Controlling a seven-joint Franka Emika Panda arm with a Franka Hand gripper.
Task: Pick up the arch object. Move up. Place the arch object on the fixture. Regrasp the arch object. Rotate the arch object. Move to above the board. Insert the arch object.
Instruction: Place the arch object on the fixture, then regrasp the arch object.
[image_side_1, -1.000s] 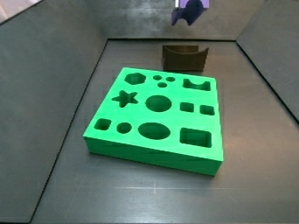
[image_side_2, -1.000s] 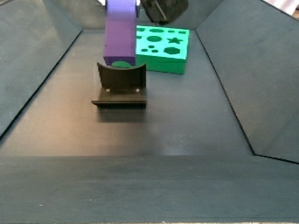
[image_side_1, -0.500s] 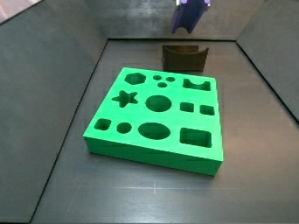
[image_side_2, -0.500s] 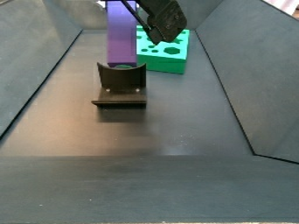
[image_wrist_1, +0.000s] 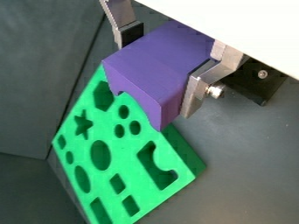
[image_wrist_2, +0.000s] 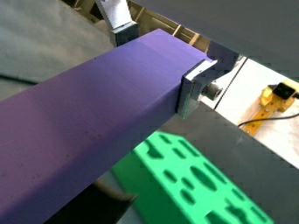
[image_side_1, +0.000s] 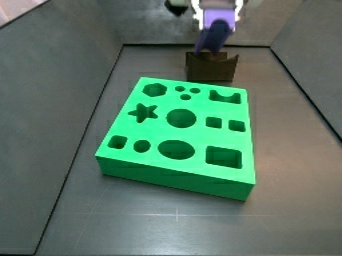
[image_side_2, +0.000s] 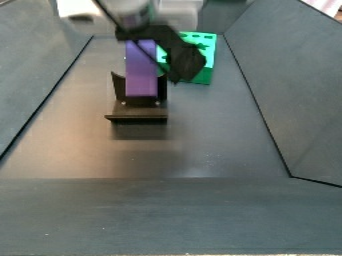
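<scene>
Gripper (image_wrist_1: 163, 61) clamped on the arch object (image_wrist_1: 158, 74), silver finger plates pressed flat against two opposite sides of the purple block in both wrist views, dark pads visible on the fingers' inner sides. Arch object (image_side_2: 139, 70) held at a slant over the fixture (image_side_2: 138, 100) in a side view, lower end down in the scooped notch or just over it; contact not clear from here. Same pairing from the opposite side view: gripper (image_side_1: 214, 18) low over the fixture (image_side_1: 211, 66), purple block (image_side_1: 213, 38) between fingers and dark bracket.

Board (image_side_1: 181, 128) lying flat on the floor, just beside the fixture, every cut-out empty, arch-shaped hole included. Green slab (image_wrist_1: 117, 153) also visible beyond the block in a wrist view.

Judging by this layout: pickup and lift done, placement on the fixture reached or nearly so, not yet the regrasp, since the jaws still hold the block from the lift. Placement is the step in hand. Left to do, as far as visible: regrasp and rotation of the block, travel to above the board, insertion into the matching hole. Nothing in the board yet, so well short of finished, roughly midway.
</scene>
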